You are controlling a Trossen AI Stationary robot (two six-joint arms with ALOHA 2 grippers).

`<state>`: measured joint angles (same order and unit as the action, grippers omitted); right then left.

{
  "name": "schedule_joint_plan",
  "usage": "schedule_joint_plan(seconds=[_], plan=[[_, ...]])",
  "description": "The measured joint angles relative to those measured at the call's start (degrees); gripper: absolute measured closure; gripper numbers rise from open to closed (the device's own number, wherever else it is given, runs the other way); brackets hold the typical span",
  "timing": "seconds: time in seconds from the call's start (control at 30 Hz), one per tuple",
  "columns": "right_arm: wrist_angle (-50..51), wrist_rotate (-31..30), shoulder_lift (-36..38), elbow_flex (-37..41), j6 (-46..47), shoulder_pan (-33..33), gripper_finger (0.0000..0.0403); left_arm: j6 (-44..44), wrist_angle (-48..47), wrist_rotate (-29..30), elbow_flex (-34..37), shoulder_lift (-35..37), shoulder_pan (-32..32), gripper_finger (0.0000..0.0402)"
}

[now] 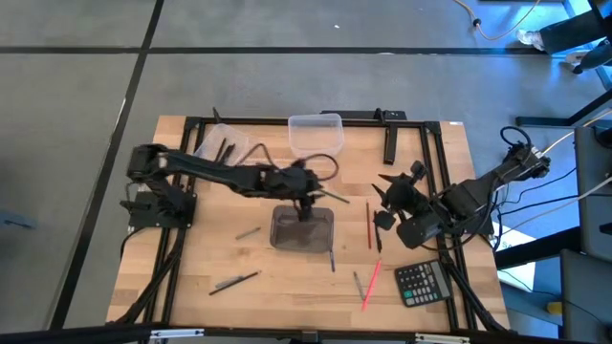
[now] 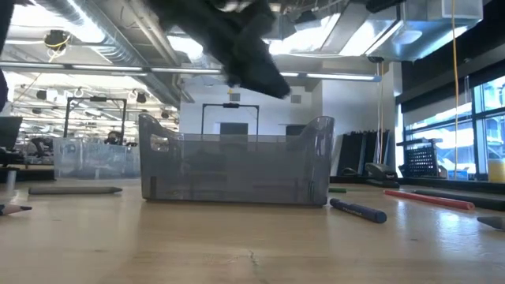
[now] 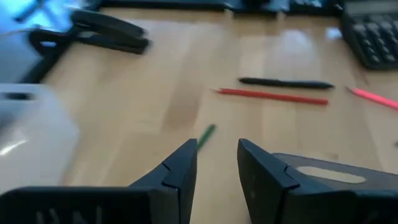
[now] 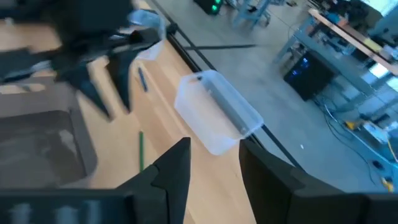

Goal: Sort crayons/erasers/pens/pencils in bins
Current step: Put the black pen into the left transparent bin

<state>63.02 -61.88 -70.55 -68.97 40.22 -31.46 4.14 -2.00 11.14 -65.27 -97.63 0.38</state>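
Smoky grey bin (image 1: 303,229): stood at the table's middle, directly under the left gripper (image 1: 304,204); I could see nothing in it through its walls in the low view.
Clear bin, far middle (image 1: 316,132): looked empty.
Clear bin, far left (image 1: 221,145): held a few dark sticks.
Left gripper: hung just above the grey bin's far rim, jaws spread with nothing between them.
Right gripper (image 1: 386,203): waited at the table's right, beside the red pencil (image 1: 368,225), jaws also spread and empty.
Loose sticks: red pencil, dark pen (image 1: 378,236) and pink stick (image 1: 370,285) lay right of the grey bin; grey sticks (image 1: 235,281) lay left and near.
Handling, judged: light, stiff, smooth, likely to roll; best pinched across the middle, flat on the wood.
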Motion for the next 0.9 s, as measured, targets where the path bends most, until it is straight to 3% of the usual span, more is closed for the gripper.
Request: schedule_joint_plan(seconds=[0.23, 0.5, 0.9], plan=[[3.9, 0.0, 0.3, 0.0, 1.5, -0.2, 0.0262, -3.2, -0.2, -6.0, -11.5, -10.3, 0.0, 0.0294], [7.6, 0.0, 0.4, 0.0, 5.8, -0.1, 0.0262, -4.7, -6.5, -13.3, -26.2, -21.7, -0.3, 0.0294], [17.6, -0.1, 0.4, 0.0, 19.7, -0.1, 0.0262, -3.7, -5.7, -15.2, -39.6, -30.1, -2.4, 0.0294]])
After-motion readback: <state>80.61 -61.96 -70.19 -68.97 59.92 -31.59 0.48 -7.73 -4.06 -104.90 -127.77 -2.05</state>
